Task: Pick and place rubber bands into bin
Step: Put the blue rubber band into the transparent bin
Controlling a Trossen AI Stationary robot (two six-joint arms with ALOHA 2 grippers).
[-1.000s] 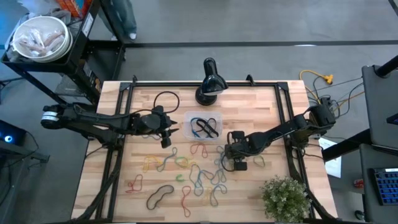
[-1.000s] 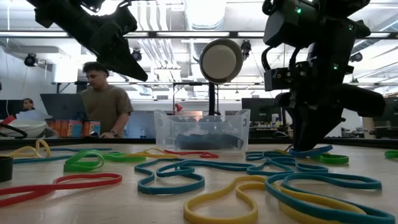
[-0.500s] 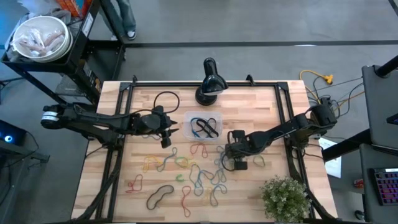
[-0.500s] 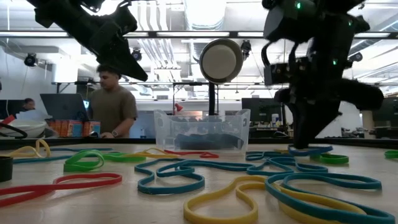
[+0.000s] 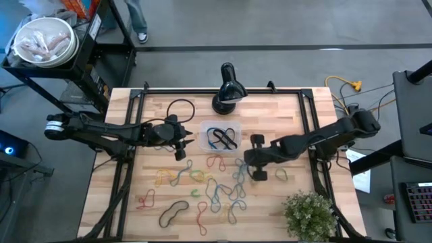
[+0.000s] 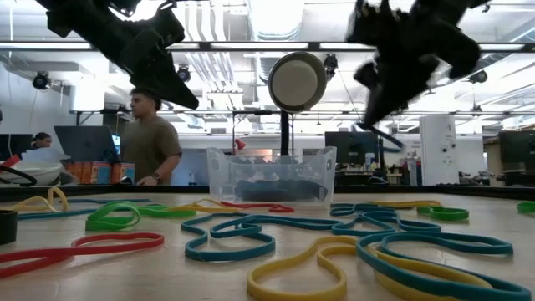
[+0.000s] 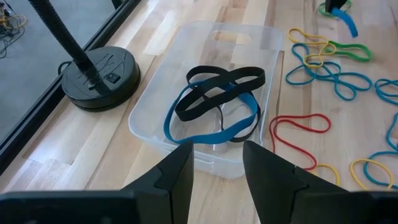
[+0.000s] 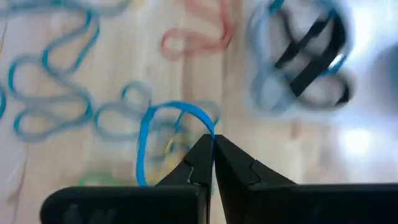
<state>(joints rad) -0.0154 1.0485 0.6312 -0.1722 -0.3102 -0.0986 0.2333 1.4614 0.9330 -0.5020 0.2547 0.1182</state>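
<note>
Several rubber bands (image 5: 216,189) in blue, red, yellow, green and black lie scattered on the wooden table, near the front edge. The clear bin (image 5: 223,138) stands at the table's middle, with black and blue bands (image 7: 217,102) inside it. My right gripper (image 5: 246,160) hangs above the table just right of the bin, shut on a blue rubber band (image 8: 168,127). In the low view that gripper (image 6: 374,104) is high up. My left gripper (image 7: 217,180) hovers open just left of the bin, holding nothing. My right gripper pinches one strand of the blue band's loop (image 8: 208,132) between its two fingertips. The fingers slant down from the table's right side. The rest of the loop hangs slack below the fingers (image 6: 389,138), clear of the table.
A black lamp base (image 5: 226,98) stands behind the bin, with a black cable loop (image 5: 179,108) to its left. A potted plant (image 5: 310,212) fills the front right corner. A white bowl (image 5: 44,40) sits on a cart off the table. A person (image 6: 150,138) stands beyond the table.
My right gripper has risen from the table and tipped, taking the blue band with it. That band lay on the table under the fingers and now hangs clear. The person behind the table has shifted a little.
</note>
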